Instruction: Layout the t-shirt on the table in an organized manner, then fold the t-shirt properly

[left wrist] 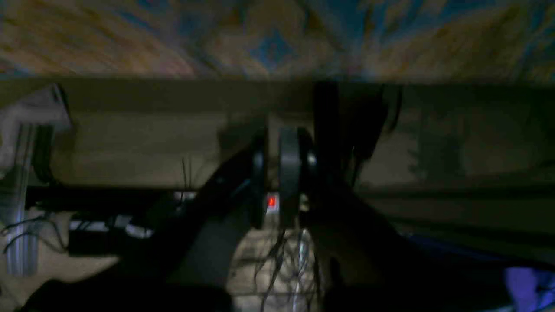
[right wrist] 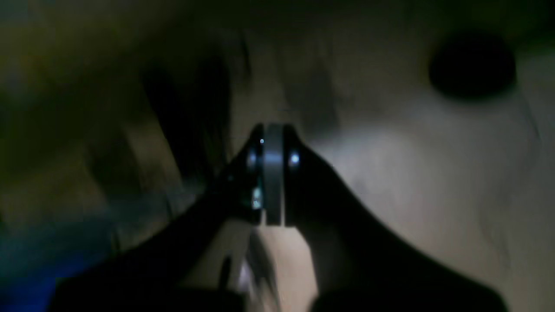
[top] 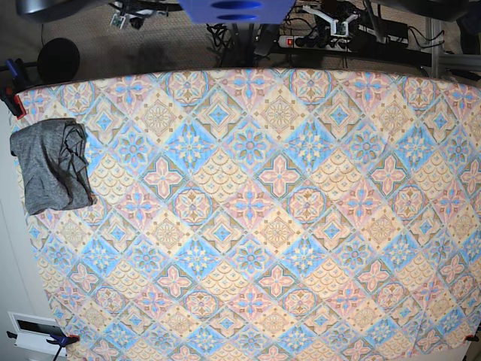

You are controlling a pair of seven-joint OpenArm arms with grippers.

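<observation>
The t-shirt [top: 51, 165] lies as a compact folded dark-grey bundle near the far left edge of the table [top: 255, 210], with the rest of the patterned cloth bare. Both grippers show at the top of the base view. In the left wrist view my left gripper [left wrist: 274, 145] hangs beyond the table's edge over the floor, its jaws together with nothing between them. My right gripper [right wrist: 272, 132] is shut and empty too, over blurred floor. Both grippers are far from the t-shirt.
Behind the table's far edge are a blue mount [top: 237, 9], a power strip [top: 319, 39] with cables and a black round object [top: 58, 60] on the floor. Red clamps [top: 13, 101] hold the cloth at the left corner.
</observation>
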